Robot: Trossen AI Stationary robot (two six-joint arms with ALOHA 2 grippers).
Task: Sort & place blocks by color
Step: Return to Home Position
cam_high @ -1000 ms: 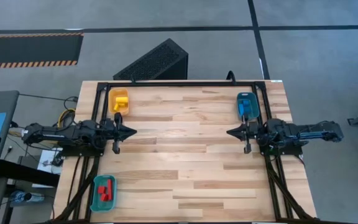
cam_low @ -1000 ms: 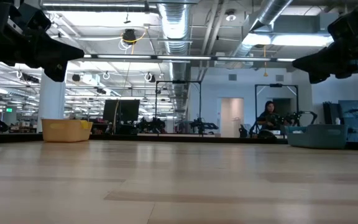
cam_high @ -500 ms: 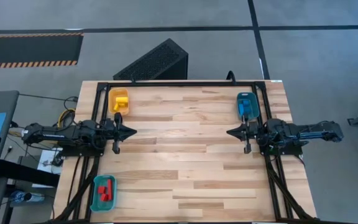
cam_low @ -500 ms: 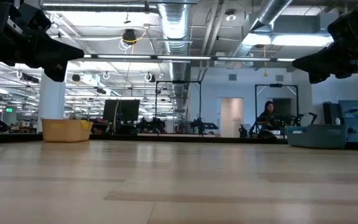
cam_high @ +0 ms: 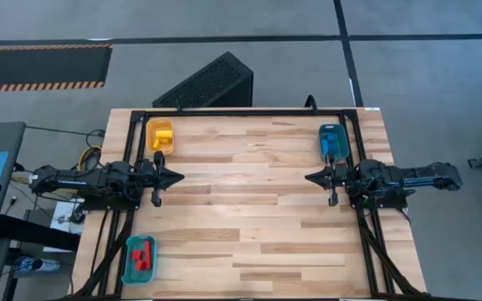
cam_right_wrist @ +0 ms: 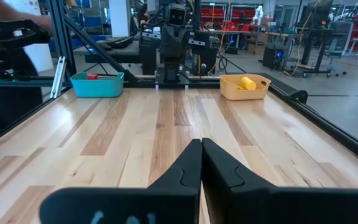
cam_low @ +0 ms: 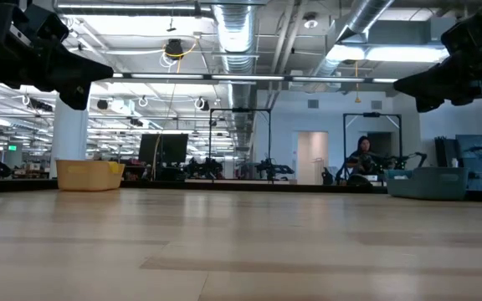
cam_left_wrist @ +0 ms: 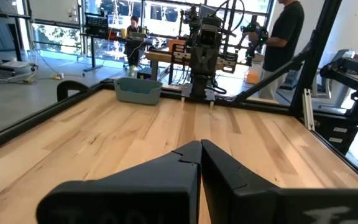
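The blocks sit in three trays. Yellow blocks (cam_high: 164, 135) lie in the yellow tray (cam_high: 151, 127) at the far left corner. Red blocks (cam_high: 142, 253) lie in a teal tray (cam_high: 129, 273) at the near left corner. Blue blocks (cam_high: 333, 142) lie in a teal tray (cam_high: 324, 134) at the far right. My left gripper (cam_high: 179, 176) hovers shut above the table's left side, pointing toward the right. My right gripper (cam_high: 308, 177) hovers shut above the right side, pointing left. Both hold nothing.
The wooden tabletop (cam_high: 249, 209) stretches bare between the two grippers. A black frame (cam_high: 241, 111) runs along the table's far and side edges. A dark slatted box (cam_high: 207, 82) stands on the floor beyond the far edge. People show in the room beyond (cam_low: 362, 159).
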